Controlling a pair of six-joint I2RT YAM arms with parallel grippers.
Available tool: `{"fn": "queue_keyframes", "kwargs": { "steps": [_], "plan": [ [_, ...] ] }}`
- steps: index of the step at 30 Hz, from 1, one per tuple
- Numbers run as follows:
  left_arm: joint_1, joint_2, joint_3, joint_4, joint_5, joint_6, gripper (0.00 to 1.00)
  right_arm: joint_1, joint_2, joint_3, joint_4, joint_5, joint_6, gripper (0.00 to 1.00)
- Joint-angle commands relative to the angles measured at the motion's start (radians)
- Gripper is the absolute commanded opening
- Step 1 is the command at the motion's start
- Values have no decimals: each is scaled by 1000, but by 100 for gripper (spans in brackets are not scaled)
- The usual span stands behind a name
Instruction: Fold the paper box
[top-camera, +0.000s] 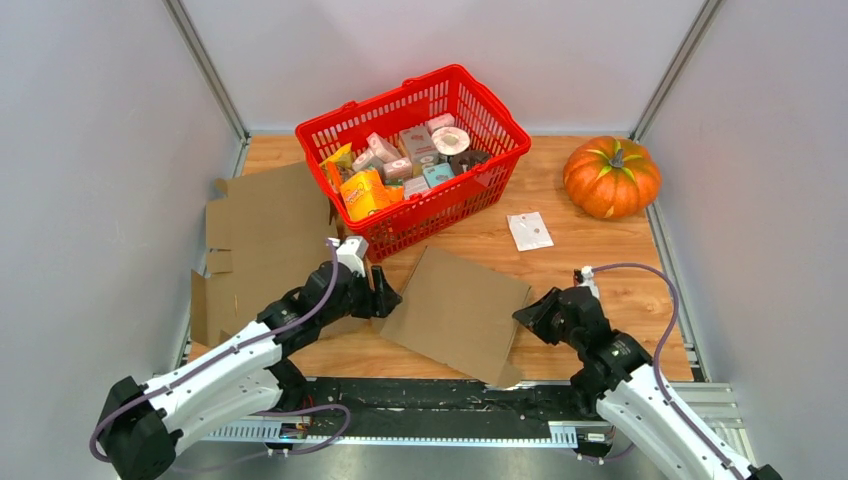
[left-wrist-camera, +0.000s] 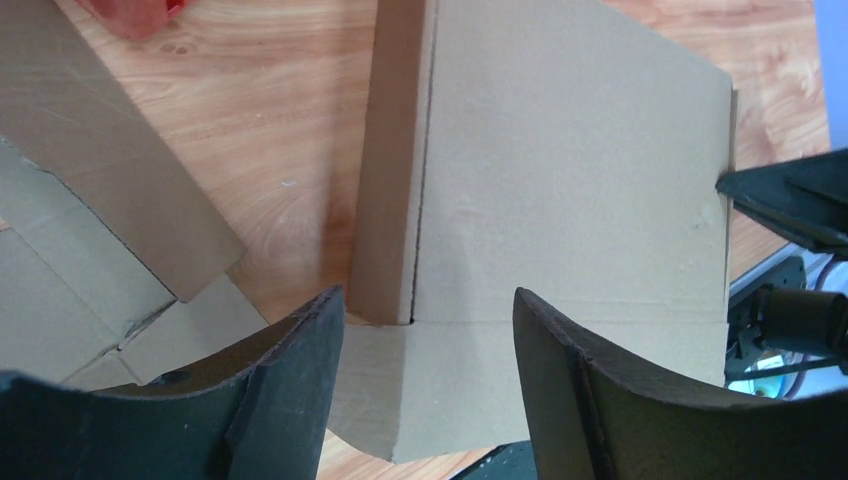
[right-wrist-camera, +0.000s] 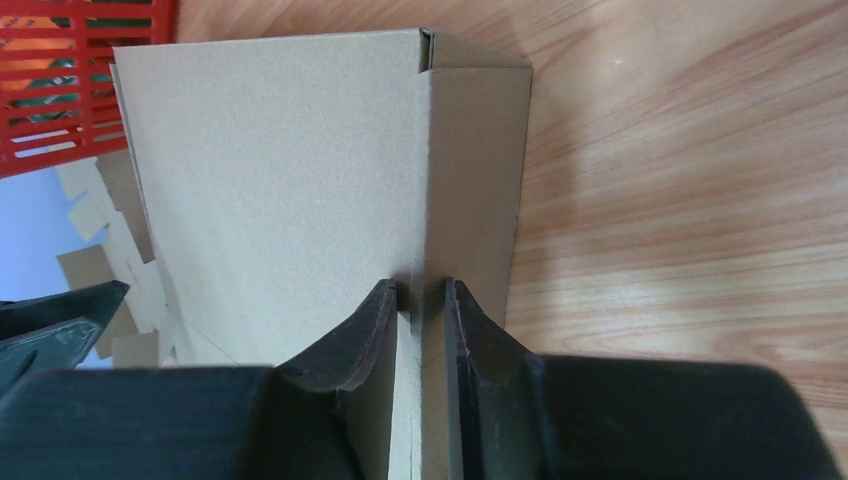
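Observation:
The paper box (top-camera: 455, 310) is a brown cardboard piece, half opened, lying tilted on the wooden table between my arms. My right gripper (top-camera: 527, 313) is shut on its right edge; in the right wrist view the fingers (right-wrist-camera: 420, 305) pinch the fold line of the box (right-wrist-camera: 290, 170). My left gripper (top-camera: 385, 295) is open at the box's left edge. In the left wrist view its fingers (left-wrist-camera: 428, 330) straddle the near flap of the box (left-wrist-camera: 560, 180) without touching it.
A red basket (top-camera: 497, 130) full of small packages stands at the back centre. Flat cardboard sheets (top-camera: 265, 225) lie at the left. An orange pumpkin (top-camera: 611, 176) sits back right, and a small white packet (top-camera: 529, 230) lies in front of the basket.

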Motion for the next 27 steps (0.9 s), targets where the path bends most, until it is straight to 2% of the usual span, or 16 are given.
{"fn": "queue_keyframes", "kwargs": {
  "steps": [1, 6, 8, 12, 19, 23, 25, 27],
  "plan": [
    [70, 10, -37, 66, 115, -42, 71, -66, -47, -85, -156, -24, -20, 13],
    [107, 81, -31, 120, 167, -51, 71, -116, -127, -70, -206, -44, -37, 13],
    [113, 95, -23, 131, 182, -51, 71, -135, -121, -56, -206, -96, -60, 13],
    [116, 117, -23, 152, 198, -45, 71, -136, -94, 15, -223, -61, -126, 13],
    [115, 196, -11, 208, 273, -13, 73, -144, 90, 41, -33, -101, -172, 17],
    [116, 211, -5, 205, 273, -16, 73, -213, 141, 45, -9, -149, -187, 10],
    [117, 174, -11, 199, 244, -19, 74, -268, 129, 32, -12, -176, -198, 2],
    [116, 135, -9, 177, 221, -18, 75, -307, 118, 3, -12, -201, -206, 0]
  ]
}}
